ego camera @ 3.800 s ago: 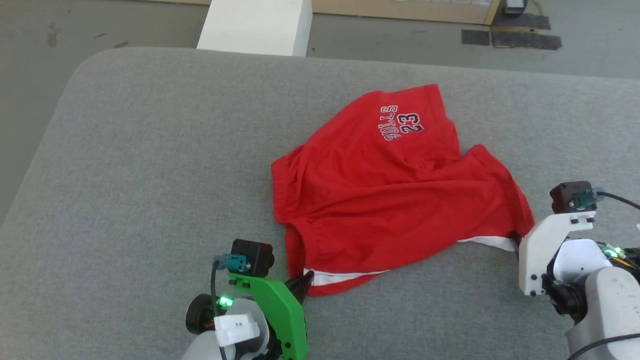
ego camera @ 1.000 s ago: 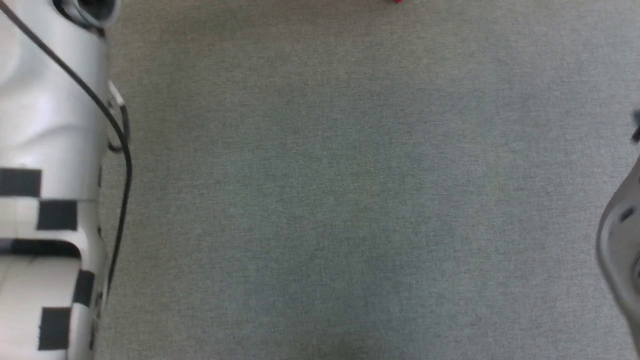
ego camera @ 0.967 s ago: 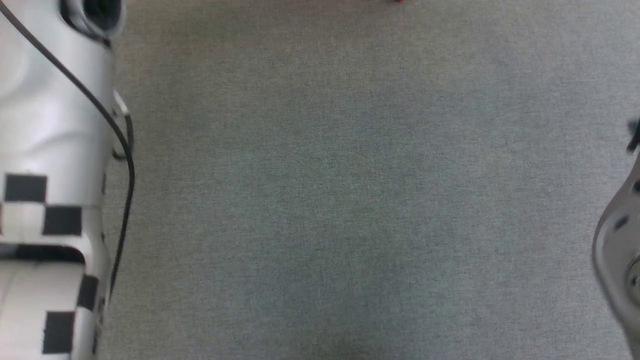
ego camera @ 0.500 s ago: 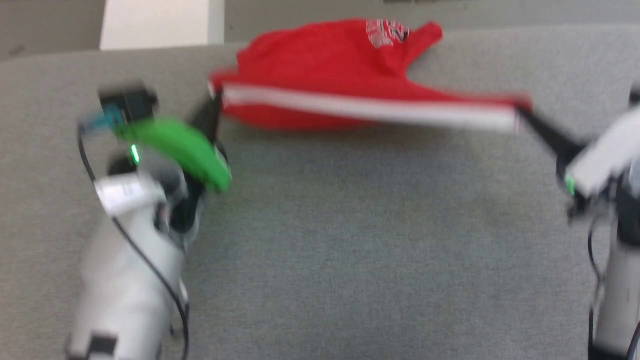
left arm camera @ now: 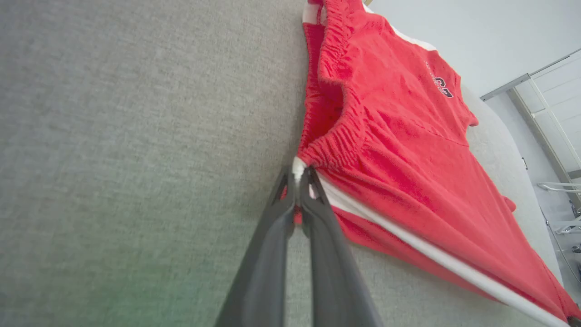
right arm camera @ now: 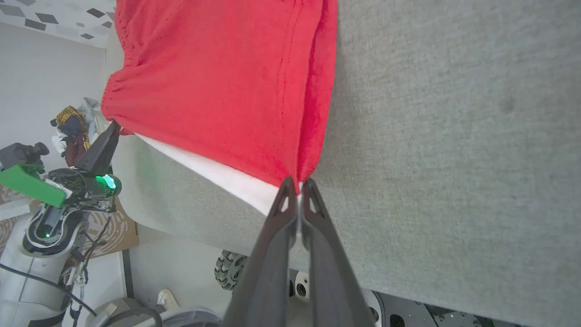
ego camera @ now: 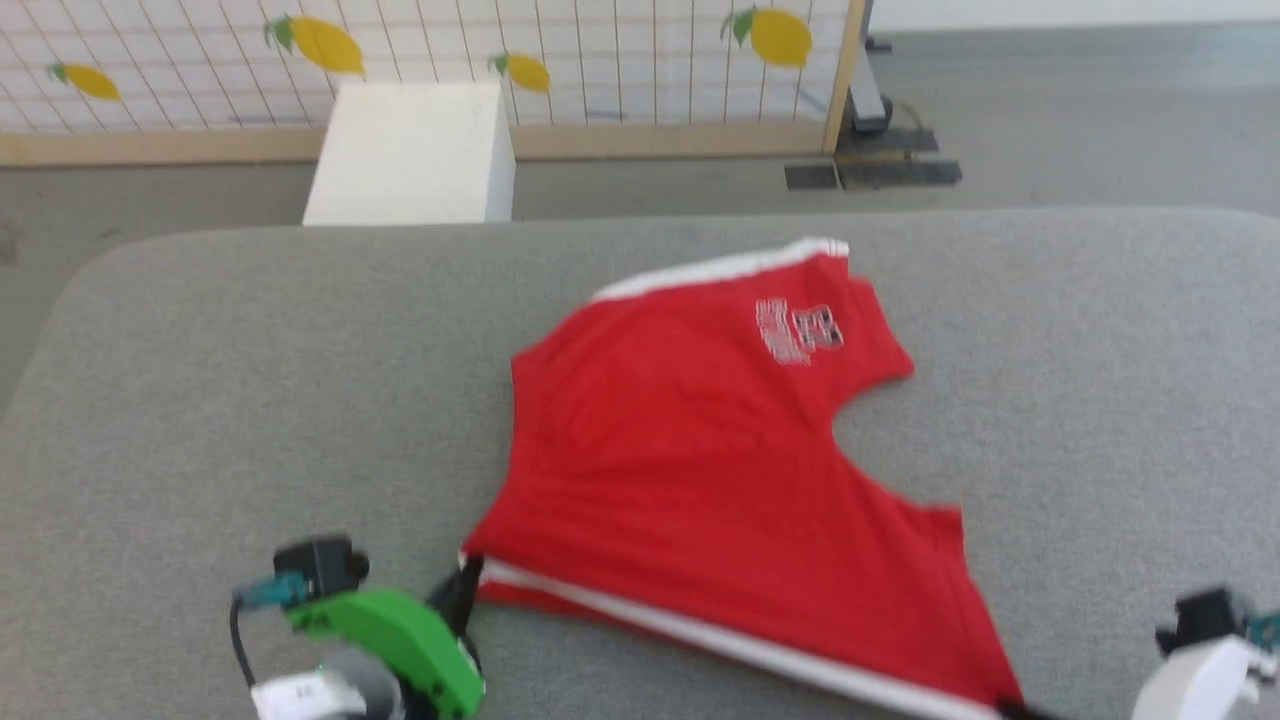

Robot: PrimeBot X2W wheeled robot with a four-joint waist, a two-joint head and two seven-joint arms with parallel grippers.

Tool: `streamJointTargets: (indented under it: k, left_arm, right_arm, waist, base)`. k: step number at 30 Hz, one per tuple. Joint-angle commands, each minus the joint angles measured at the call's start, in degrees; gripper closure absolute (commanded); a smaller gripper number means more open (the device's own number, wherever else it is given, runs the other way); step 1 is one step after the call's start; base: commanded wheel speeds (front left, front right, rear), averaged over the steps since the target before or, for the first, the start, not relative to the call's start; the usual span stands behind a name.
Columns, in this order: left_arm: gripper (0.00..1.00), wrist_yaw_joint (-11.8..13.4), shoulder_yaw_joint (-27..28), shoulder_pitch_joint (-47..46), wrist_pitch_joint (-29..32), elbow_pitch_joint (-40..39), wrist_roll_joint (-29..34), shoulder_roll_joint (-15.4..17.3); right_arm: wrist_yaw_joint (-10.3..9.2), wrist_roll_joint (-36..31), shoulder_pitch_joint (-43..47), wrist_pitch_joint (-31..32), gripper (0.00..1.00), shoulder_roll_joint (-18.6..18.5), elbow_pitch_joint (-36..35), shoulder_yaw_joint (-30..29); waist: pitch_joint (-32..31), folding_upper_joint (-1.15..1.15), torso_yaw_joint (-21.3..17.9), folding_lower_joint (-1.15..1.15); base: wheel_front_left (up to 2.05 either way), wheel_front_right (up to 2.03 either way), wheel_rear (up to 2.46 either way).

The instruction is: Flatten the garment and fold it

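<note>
The garment (ego camera: 700, 470), red shorts with white side stripes and white lettering, lies spread on the grey table (ego camera: 250, 350). Its striped side runs along the near edge between my two grippers. My left gripper (ego camera: 468, 578) is shut on the corner of the elastic waistband, seen close up in the left wrist view (left arm camera: 299, 175). My right gripper (ego camera: 1015, 710) is shut on the leg-hem corner at the stripe's other end (right arm camera: 297, 188). The garment (right arm camera: 227, 81) stretches away from my right fingers toward the left gripper (right arm camera: 111, 131). The garment (left arm camera: 399, 150) looks mostly flat, with light wrinkles.
A white box (ego camera: 410, 150) stands on the floor behind the table, before a lattice screen (ego camera: 600, 50) with lemon pictures. Bare grey table lies left and right of the garment. The right wrist view shows the table's near edge and my base wheels (right arm camera: 229, 270).
The head camera has swung a lot. Half a second ago the garment hung stretched between both grippers at the far side; now it lies spread on the table, still held at both corners.
</note>
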Motion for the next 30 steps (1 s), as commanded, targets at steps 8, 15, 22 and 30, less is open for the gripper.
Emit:
streamJointTargets:
  k: [8,15,22,30]
  left_arm:
    - [1.0,5.75,-0.01,11.18,6.57,-7.11,-1.58,3.67]
    - [1.0,5.44,4.15,10.4,5.29,-14.13,-8.14,0.16]
    - [1.0,5.18,6.47,3.86,2.9,-14.41,-9.54,-1.5]
    - [1.0,4.65,6.54,-4.19,0.46,-12.61,-8.79,-3.13]
  right_arm:
    - [-0.08,1.9,8.89,6.63,1.0,-0.29,-2.62,-0.24]
    - [-0.08,4.18,0.45,-0.88,1.0,-0.29,-1.94,-3.23]
    - [-0.08,1.51,-16.02,-9.15,1.0,-0.29,6.49,-3.88]
    - [-0.08,-4.0,-36.4,-22.8,1.0,-0.29,23.27,-2.99]
  waist:
    - [-3.66,0.0,0.59,0.01]
    - [-1.91,0.0,-0.01,0.01]
    - [2.35,0.0,-0.28,0.01]
    - [9.96,0.0,1.93,0.01]
  base:
    - [0.0,0.0,0.0]
    - [0.0,0.0,0.0]
    - [0.0,0.0,0.0]
    - [0.0,0.0,0.0]
